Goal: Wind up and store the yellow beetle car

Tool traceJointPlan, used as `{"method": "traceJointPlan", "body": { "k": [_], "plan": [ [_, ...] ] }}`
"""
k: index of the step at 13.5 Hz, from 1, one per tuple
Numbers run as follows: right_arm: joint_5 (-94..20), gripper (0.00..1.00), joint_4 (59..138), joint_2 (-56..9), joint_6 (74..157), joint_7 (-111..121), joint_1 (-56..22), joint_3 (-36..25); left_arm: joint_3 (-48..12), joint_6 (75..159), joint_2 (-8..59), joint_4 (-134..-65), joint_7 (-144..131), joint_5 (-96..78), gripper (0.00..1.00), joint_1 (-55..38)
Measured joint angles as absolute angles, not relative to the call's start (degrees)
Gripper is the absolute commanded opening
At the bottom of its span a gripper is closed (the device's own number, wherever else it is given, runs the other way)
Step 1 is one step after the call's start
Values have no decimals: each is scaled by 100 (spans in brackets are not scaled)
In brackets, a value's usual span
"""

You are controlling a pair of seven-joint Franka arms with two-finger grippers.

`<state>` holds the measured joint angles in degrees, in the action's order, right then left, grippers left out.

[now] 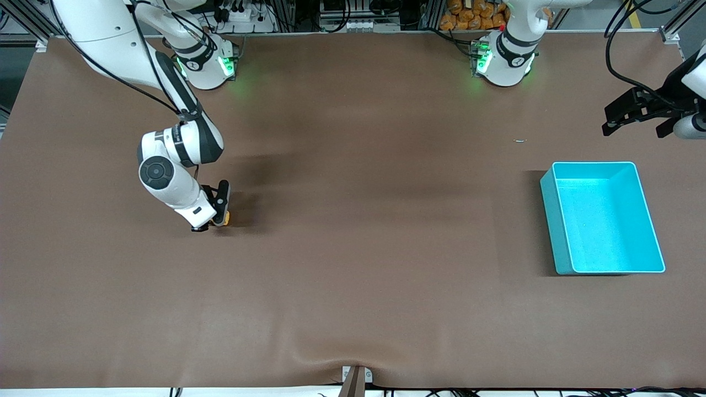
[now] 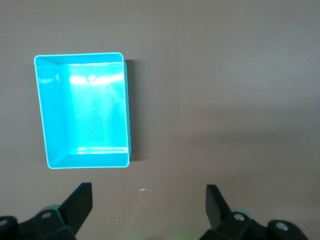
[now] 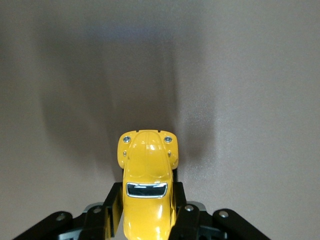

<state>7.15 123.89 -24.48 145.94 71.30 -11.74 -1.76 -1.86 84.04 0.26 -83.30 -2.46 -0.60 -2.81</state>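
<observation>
Your right hand [image 1: 220,212] is down low at the right arm's end of the desk [image 1: 353,264], and its fingers [image 3: 111,210] are squeezed tight on both sides of the little yellow car [image 3: 146,187] — the car's round nose pokes out past them, and you can only see a bit of yellow peeking out in the front view. Your left hand [image 2: 149,207] waits up in the air at the left arm's end with its fingers spread wide, holding nothing — the blue bin [image 1: 604,218] sits on the desk nearby, nearer to the front camera.
</observation>
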Motion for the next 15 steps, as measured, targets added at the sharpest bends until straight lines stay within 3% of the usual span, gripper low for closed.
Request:
{"method": "traceJointPlan", "body": {
  "k": [15],
  "plan": [
    [716, 24, 12399, -2448, 14545, 7704, -647, -177, -173, 8404, 26, -8330, -246, -59, 100, -277]
  ]
}}
